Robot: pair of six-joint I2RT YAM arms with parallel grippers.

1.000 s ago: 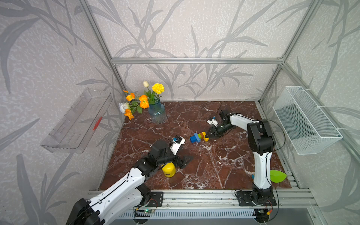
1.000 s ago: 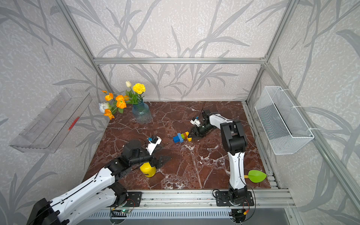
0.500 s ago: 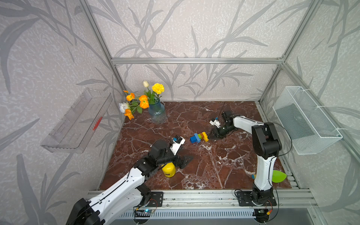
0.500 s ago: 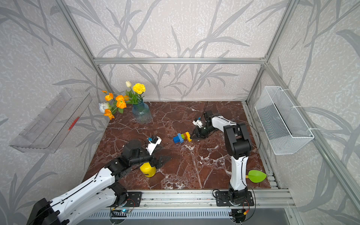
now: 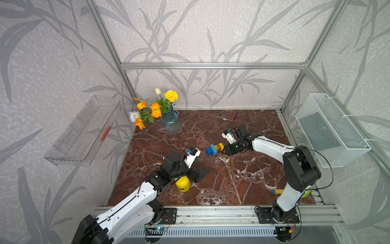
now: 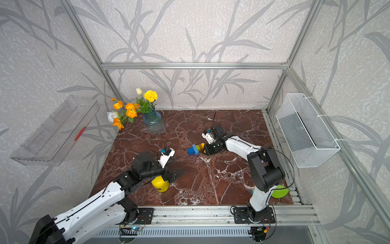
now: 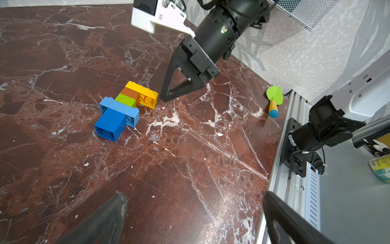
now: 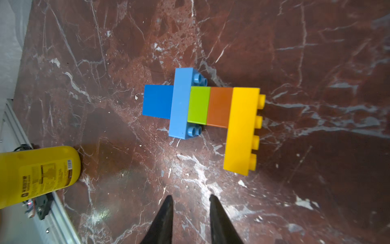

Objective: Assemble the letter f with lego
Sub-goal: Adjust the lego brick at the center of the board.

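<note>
We are holding our left fingers [image 7: 105, 219] wide apart above the table [image 7: 190, 169], with nothing between them. Just behind these fingers, under the left wrist, a yellow bottle [image 5: 183, 184] is standing upright. Off to their side, a green leaf-shaped tool [image 7: 274, 96] with a yellow handle is lying flat by the table's front edge. It is near the base of the right arm and well apart from both pairs of fingers.

Well ahead of the left fingers, the letter f [image 7: 124, 107] is lying on its side on the table. It is lying between the two pairs of fingers, much nearer the right ones. We are seeing it as one joined row. A dark-blue brick [image 8: 157, 100] is sitting at the end farthest from the right fingers. Next come a light-blue bar [image 8: 180, 103] set crosswise, a green brick [image 8: 198, 105] and an orange brick [image 8: 219, 107]. A long yellow bar [image 8: 240, 131] is closing the end nearest them.

We are holding our right fingers [image 8: 164, 217] low over the table with only a narrow gap between the tips, and nothing is sitting in that gap. The tips are pointing toward the yellow bar, just beside it. In the right wrist view a strip of bare table is showing between tips and brick.

Beyond both pairs of fingers, a blue glass vase of flowers [image 5: 170, 124] is standing in the far corner, well apart from the bricks.
</note>
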